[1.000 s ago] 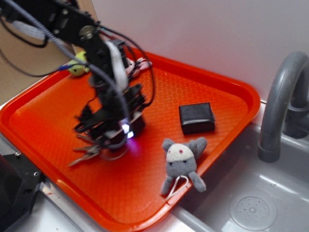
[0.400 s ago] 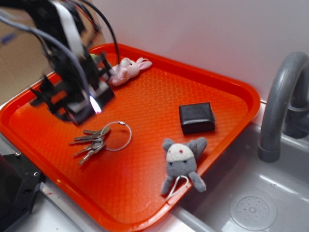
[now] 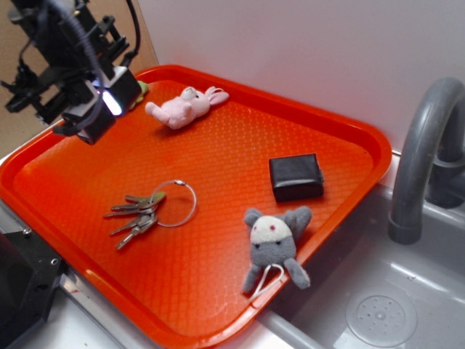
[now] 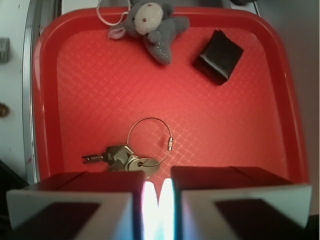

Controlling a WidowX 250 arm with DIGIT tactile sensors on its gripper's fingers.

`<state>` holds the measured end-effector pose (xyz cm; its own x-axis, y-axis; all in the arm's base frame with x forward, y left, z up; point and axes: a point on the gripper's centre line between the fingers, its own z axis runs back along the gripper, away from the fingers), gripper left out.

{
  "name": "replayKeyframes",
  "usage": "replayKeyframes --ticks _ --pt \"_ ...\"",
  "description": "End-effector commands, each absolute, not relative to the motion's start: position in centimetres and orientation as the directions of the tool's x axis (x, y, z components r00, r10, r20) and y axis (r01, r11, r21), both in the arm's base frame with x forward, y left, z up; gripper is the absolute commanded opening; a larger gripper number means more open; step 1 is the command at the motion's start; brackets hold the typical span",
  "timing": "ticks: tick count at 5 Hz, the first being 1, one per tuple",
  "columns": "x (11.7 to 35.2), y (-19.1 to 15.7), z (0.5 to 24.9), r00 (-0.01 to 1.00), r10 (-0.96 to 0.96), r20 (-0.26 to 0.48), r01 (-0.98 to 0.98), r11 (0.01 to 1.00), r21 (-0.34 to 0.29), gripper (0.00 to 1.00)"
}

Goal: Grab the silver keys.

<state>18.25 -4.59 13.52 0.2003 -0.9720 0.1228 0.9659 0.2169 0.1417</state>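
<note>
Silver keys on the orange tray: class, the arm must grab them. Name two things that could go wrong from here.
1. The silver keys lie flat on the orange tray, so the fingers may slide over them without catching anything.
2. The gripper hangs high near the tray's far corner, away from the keys. Its jaws look nearly shut in the wrist view, so it probably has to open and line up before descending.

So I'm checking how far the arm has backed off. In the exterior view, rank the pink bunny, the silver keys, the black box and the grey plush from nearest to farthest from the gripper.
From the gripper, raised over the tray's far left corner:
1. pink bunny, just beside it at the back.
2. silver keys, lying flat mid-tray toward the front.
3. black box, on the right side.
4. grey plush, at the right front rim.
</note>
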Motion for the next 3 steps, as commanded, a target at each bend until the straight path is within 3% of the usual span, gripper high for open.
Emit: replayKeyframes --ticks 1,2,3 --pt "19.2 -5.4 9.2 0.336 -0.94 0.063 0.94 0.339 0.048 1.0" --pt "19.7 -5.9 7.7 0.433 -0.9 0.059 0.902 0.431 -0.041 1.0" --pt "20.0 -6.9 7.9 0.482 -0.874 0.059 0.872 0.472 -0.128 1.0"
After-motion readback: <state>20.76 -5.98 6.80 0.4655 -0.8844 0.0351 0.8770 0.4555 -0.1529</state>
